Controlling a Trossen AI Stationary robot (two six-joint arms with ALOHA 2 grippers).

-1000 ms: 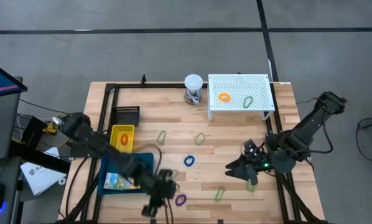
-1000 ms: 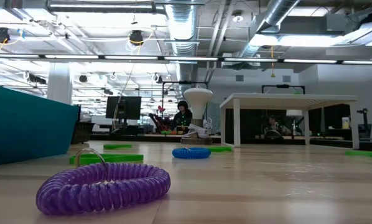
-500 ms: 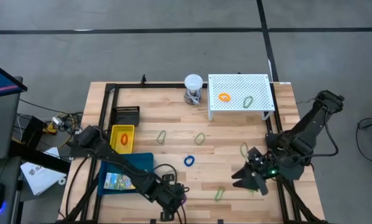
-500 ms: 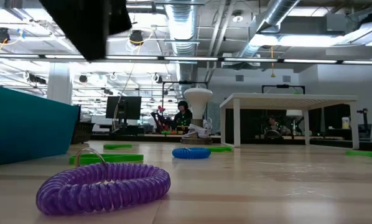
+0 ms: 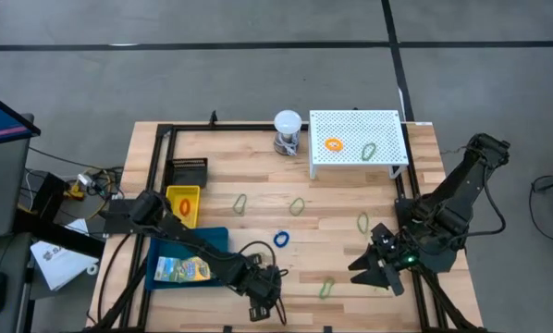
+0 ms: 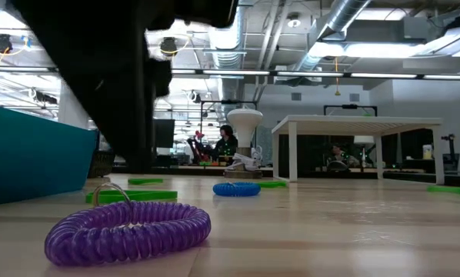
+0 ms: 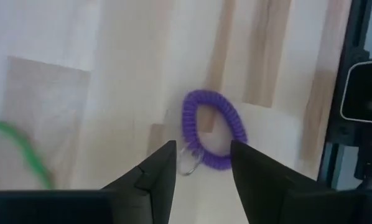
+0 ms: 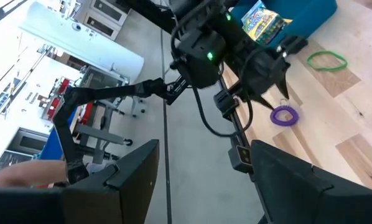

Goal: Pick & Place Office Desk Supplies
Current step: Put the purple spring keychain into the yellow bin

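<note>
1. The left hand (image 7: 200, 163) hangs over the purple loop (image 7: 213, 129), fingers spread and pinching nothing. In the high view the left hand (image 5: 265, 298) is at the near table (image 5: 350, 199) edge, just right of the blue tray (image 5: 223, 242).
2. The purple loop lies flat on the table, with a small metal ring (image 7: 189, 163) at one end. That ring sits between the fingertips, while the coil lies just ahead of them. Closing here may catch only the ring, or slide off the coil's end.
3. The coil looks soft and springy. A pinch on one side could stretch it, so it might dangle, swing and snag the tray wall on the way over.
4. The loop lies close to the table edge. A nudge from a descending finger could push it off.
5. In the low view the left arm (image 6: 122, 85) is a dark mass above the purple loop (image 6: 128, 229), so contact is hard to judge from there.
6. The right hand (image 8: 198, 180) is spread and empty, right of the tray near the table's right rail. It is well apart from the left, so a clash seems unlikely.
7. The tray holds a printed packet (image 5: 178, 269). A careless drop could bounce the loop back out.
</note>
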